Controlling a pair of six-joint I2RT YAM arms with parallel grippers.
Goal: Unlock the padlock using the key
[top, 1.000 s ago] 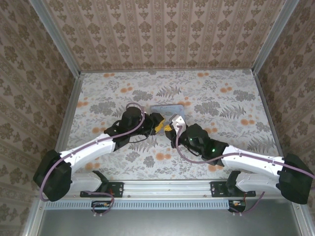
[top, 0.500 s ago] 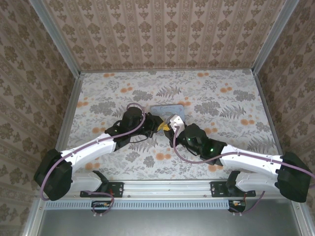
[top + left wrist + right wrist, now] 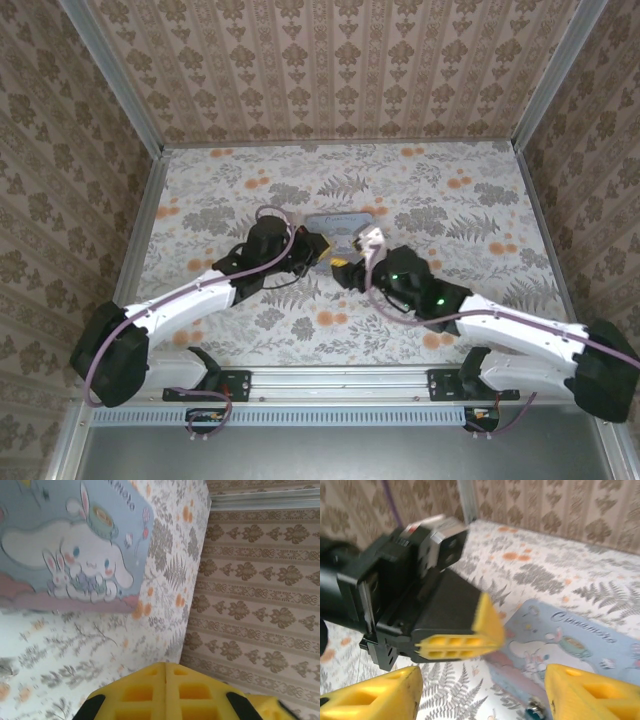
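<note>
My left gripper (image 3: 166, 667) is shut, its yellow fingers pressed flat together with nothing showing between them. It hovers next to the near corner of the pale blue cartoon tin (image 3: 65, 555). My right gripper (image 3: 482, 686) is open and faces the left gripper (image 3: 465, 636), whose shut yellow tips lie between and beyond my right fingers (image 3: 375, 697). The padlock (image 3: 534, 711), a tiny teal body with a metal end, lies on the table at the tin's near edge, low in the right wrist view. The key is hidden. From above, the two grippers (image 3: 322, 250) (image 3: 346, 268) face each other across a small gap over the near part of the tin (image 3: 340, 218).
The floral tabletop (image 3: 450, 190) stretches out behind and beside the tin. Patterned walls with metal corner posts (image 3: 110, 80) close the table in on three sides. Both arms reach in from the near rail (image 3: 330, 378).
My left jaws have closed fully. My right jaws were shut and have opened, and the right gripper has drawn back a little to the right, away from the left one.
</note>
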